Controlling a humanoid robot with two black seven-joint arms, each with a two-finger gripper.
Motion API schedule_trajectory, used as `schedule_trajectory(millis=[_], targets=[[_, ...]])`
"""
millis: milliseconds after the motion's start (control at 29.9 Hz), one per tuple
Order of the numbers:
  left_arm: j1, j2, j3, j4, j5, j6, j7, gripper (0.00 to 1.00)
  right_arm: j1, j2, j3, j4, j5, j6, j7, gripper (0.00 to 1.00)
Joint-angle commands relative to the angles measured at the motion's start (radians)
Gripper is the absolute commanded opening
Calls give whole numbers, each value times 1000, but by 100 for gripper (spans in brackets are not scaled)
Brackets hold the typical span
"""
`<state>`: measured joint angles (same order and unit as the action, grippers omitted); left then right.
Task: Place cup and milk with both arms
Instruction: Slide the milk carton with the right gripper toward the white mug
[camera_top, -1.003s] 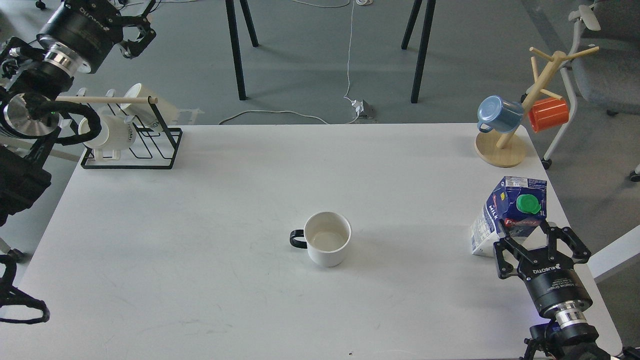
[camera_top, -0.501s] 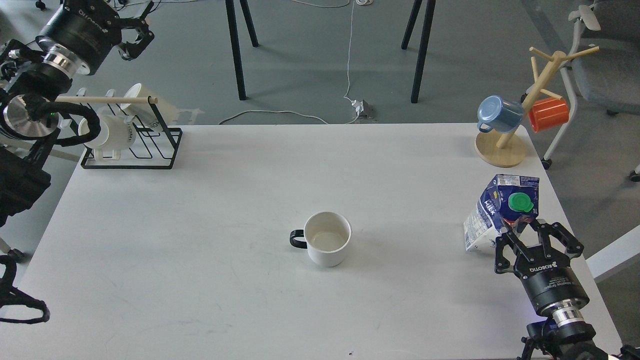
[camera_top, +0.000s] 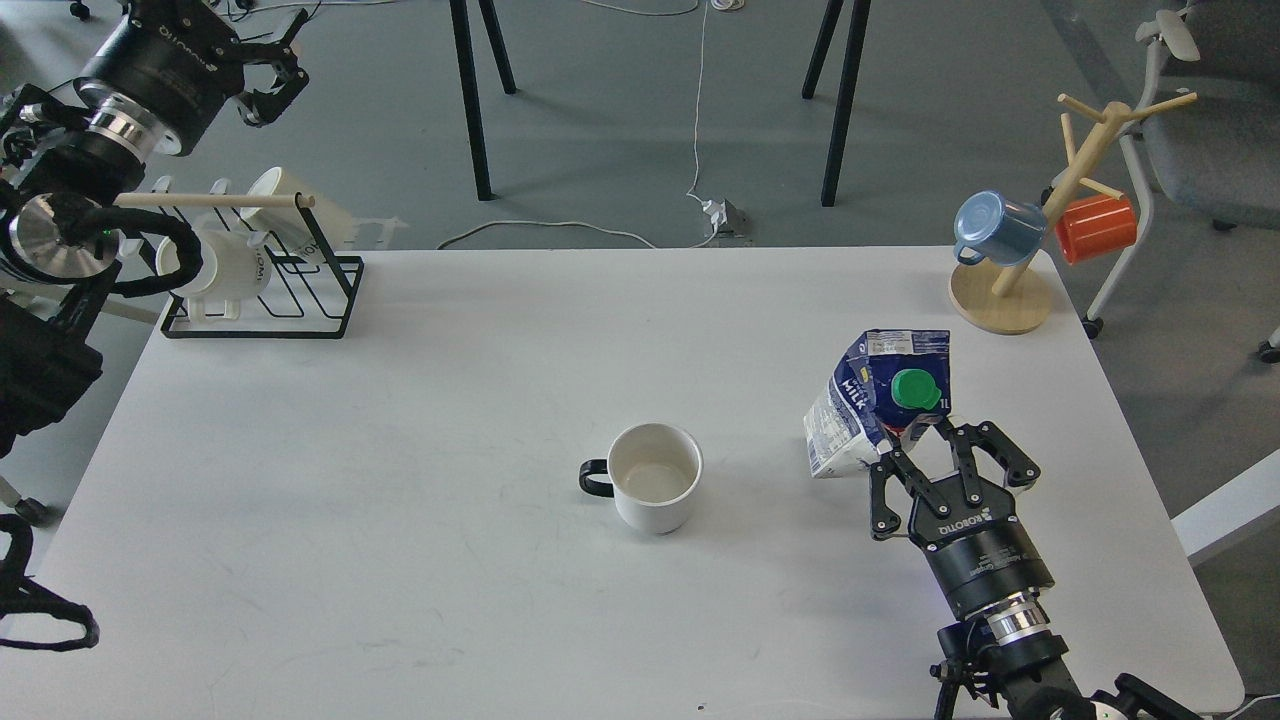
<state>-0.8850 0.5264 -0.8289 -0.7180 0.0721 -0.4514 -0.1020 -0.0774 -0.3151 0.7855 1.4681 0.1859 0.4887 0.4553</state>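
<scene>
Milk (camera_top: 868, 410) sits pinched between the fingers of our right gripper (camera_top: 948, 452), which clamps the carton around mid-height on its side facing us. The carton is about upright, its green cap (camera_top: 910, 388) turned up at us. We cannot tell whether its base touches the table (camera_top: 400, 480) or hangs just above it. It is in the right half of the tabletop, between the centre and the right edge.

Our cup (camera_top: 655, 488) stands upright near the middle of the table, a little toward the near edge, black handle (camera_top: 594, 478) pointing left, pale inside visible and nothing in it that we can make out. It is well apart from the milk and touched by neither gripper.

Our left gripper (camera_top: 272, 68) is raised beyond the far left corner, over the floor, its fingers spread and holding nothing. Below that arm, at the far left corner, a black wire rack (camera_top: 300, 290) carries cream mugs (camera_top: 228, 268) on a wooden bar.

At the far right corner a wooden mug tree (camera_top: 1005, 295) stands on its round base, with a blue cup (camera_top: 995, 228) hung on its left side and an orange cup (camera_top: 1097, 228) on its right.
</scene>
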Motion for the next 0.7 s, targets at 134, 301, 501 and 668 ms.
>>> schedule_trajectory(millis=[134, 301, 501, 668], targets=[[-2, 1, 17, 0, 0, 0, -4, 99, 8, 45, -22, -15, -26, 0, 2, 41], [-2, -2, 17, 0, 0, 2, -2, 99, 11, 65, -26, -60, -26, 0, 0, 41], [-2, -3, 17, 2, 0, 2, -2, 99, 24, 136, -57, -107, -46, 0, -1, 42], [1, 0, 17, 3, 0, 0, -4, 99, 25, 154, -77, -120, -75, 0, -1, 42]])
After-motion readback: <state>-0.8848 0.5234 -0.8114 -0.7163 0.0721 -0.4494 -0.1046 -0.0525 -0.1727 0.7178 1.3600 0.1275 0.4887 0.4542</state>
